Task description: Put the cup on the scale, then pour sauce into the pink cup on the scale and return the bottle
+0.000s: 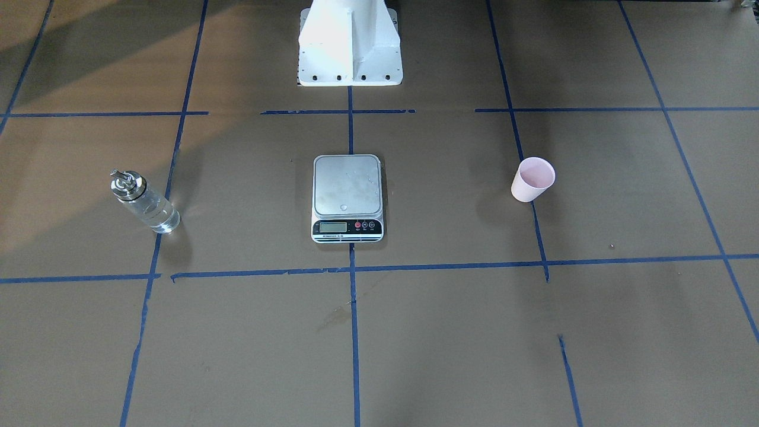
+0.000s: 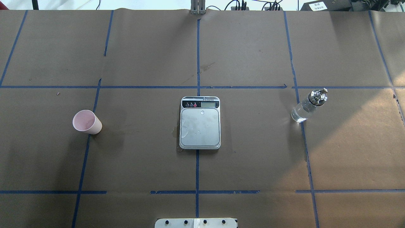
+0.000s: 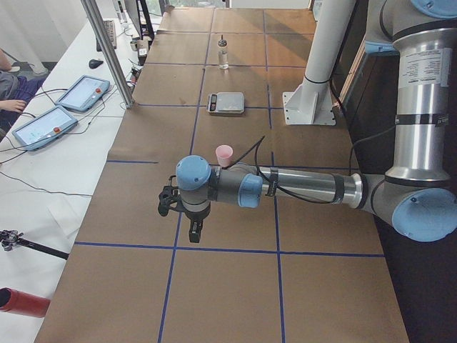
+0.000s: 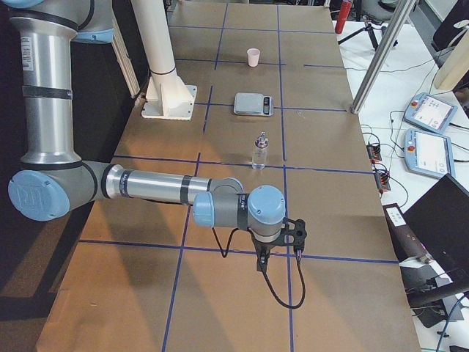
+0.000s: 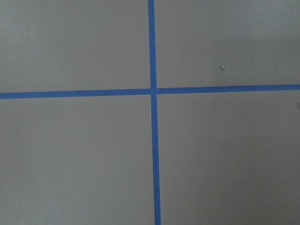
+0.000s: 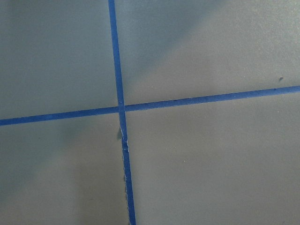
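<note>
Left claw [image 3: 169,202] and right claw [image 4: 295,233] in side views only, grip unreadable.

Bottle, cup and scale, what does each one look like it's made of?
Bottle: clear see-through body with bright glints, likely glass, though clear plastic is possible; its cap is shiny, mirror-like metal. Cup: opaque matte pale pink, probably plastic. Scale: dull grey steel-looking top with white, seemingly plastic edging.

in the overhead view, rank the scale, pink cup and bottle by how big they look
1. scale: clearly the largest.
2 and 3. bottle and cup: too alike to rank; the bottle looks longer but slimmer, the cup wider.
</note>
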`<state>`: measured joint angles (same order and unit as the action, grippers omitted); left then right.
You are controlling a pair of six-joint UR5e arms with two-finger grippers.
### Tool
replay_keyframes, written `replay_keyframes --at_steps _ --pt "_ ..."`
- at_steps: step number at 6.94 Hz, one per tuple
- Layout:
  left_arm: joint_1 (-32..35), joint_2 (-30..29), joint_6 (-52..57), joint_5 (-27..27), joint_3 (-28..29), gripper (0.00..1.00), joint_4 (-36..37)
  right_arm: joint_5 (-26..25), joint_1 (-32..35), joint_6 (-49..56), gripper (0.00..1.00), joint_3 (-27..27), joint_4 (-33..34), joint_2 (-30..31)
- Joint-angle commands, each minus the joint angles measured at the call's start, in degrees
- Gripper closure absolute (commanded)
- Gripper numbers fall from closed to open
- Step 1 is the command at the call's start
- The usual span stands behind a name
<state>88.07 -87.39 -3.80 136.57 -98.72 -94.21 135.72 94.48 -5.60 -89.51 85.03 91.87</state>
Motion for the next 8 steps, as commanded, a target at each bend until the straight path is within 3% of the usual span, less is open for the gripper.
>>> replay_keyframes --at_steps 1,3,6,7,8 --pt "-0.8 -1.1 0.2 0.0 -7.9 0.00 -1.8 0.0 0.0 -0.3 0.00 -0.4 0.0 -0.2" --pt "-8.0 -3.8 -1.8 2.0 -10.6 0.00 -4.8 0.4 0.0 -0.2 0.00 -0.6 0.0 -0.3" --pt "-15.6 -6.0 -24.3 1.8 -8.0 0.00 -19.9 0.7 0.0 0.0 0.00 -1.6 0.0 -0.3" --pt "-18.5 -7.0 -25.1 -2.1 -7.9 0.00 -21.0 0.8 0.0 0.0 0.00 -1.6 0.1 -0.3" --pt "-18.6 -7.3 -26.3 1.2 -5.6 0.00 -20.2 0.6 -0.2 -0.5 0.00 -1.7 0.0 -0.8"
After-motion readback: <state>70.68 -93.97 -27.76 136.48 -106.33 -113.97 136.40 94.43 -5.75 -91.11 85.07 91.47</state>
